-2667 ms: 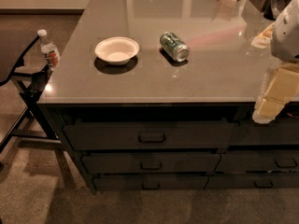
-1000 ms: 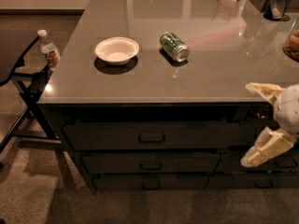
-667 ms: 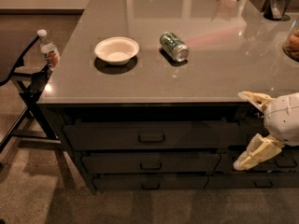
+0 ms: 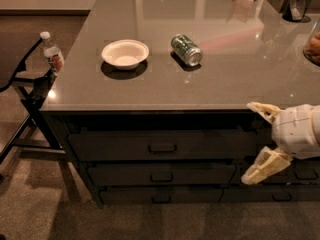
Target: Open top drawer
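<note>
Since the gripper [image 4: 256, 140] has dropped from counter height to drawer level and edged left, fingers spread wide and empty, it now sits right of the top drawer [image 4: 200, 144], shut beneath the countertop [image 4: 150, 91], its handle [image 4: 162, 147] unreached: approach under way.

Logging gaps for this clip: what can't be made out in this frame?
- Camera view: top drawer interior, hidden behind its shut front.
- Camera view: open gripper, right of the drawer handle; everything behind it is cut off by the right edge.
- Camera view: neighbouring drawers, partly covered by the gripper.
- Camera view: can label, too small to read.
</note>
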`<state>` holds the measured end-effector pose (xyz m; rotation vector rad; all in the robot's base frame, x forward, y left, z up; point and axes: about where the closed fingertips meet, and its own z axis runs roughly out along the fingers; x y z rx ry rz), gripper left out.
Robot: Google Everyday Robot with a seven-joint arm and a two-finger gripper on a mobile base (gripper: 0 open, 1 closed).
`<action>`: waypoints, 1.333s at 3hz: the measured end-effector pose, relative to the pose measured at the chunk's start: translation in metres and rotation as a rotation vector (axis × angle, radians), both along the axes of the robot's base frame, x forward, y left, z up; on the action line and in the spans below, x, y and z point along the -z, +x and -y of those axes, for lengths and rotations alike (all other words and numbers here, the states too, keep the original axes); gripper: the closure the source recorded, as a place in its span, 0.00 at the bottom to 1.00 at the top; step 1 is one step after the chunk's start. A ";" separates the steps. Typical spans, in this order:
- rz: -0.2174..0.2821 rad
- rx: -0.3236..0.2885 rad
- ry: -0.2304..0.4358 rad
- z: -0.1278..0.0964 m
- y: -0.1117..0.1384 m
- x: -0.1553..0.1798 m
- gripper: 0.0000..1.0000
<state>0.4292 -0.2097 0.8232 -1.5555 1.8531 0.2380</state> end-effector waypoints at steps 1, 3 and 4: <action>-0.003 -0.008 0.007 -0.015 0.008 0.025 0.00; -0.004 -0.004 -0.005 -0.025 0.021 0.071 0.00; 0.002 -0.012 0.009 -0.031 0.031 0.090 0.00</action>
